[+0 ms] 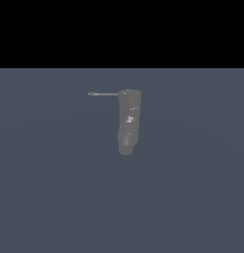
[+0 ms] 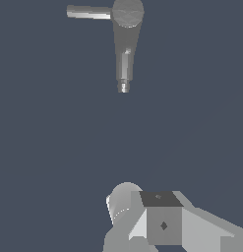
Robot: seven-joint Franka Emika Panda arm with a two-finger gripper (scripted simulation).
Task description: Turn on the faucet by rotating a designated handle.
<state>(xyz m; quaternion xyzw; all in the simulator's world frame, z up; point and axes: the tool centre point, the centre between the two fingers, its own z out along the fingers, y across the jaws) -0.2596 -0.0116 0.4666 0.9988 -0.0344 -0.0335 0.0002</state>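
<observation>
One thing only is up for grabs here: the thin, straight dark grey rod handle (image 1: 102,94), which is seen in the upper middle of the exterior view, sticking out sideways toward the exterior view's left from the top of the chunky, dark grey, light-specked cylindrical faucet (image 1: 128,121). In the wrist view the same handle (image 2: 88,13) is found at the upper left of the frame, joined to the rounded cap of the faucet (image 2: 127,39), whose spout runs down toward the frame's middle.

No arm is seen in the exterior view at all, so the approach step is judged to be barely begun. Pale grey blocky arm parts (image 2: 162,221) are seen at the bottom of the wrist frame, well apart from the faucet, but the fingertips aren't shown, so whether the gripper is wide or narrow can't be told.

For it to go well, the rod would best be met near its free tip, far from the column, since more leverage is had there. The push should be kept sideways around the cap's axis, not downward, or the rod could be slipped off. The column itself shouldn't be bumped.
</observation>
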